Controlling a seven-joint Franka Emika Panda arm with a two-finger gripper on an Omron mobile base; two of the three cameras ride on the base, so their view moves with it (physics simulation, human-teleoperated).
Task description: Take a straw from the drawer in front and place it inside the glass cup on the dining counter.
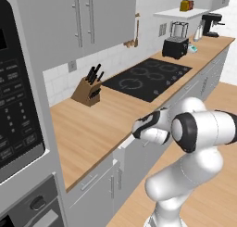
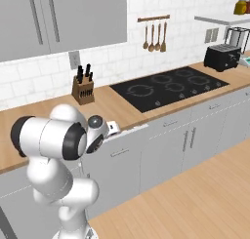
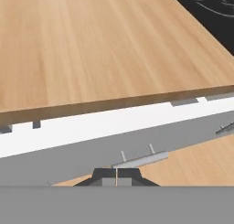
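- Wooden worktop [image 3: 105,40] along the wall, black cooktop [image 1: 147,78] at its far right.
- Drawer [image 3: 114,143] slightly open; its silver handle [image 3: 139,160] lies just beyond the gripper [image 3: 116,176], jaws together, empty.

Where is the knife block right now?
The knife block stands on the wall counter against the tiled wall, left of the black cooktop.

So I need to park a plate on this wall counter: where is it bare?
Bare wood lies between the knife block and the counter's front edge, left of the cooktop. Crowded at the far end, around the toaster and coffee machine.
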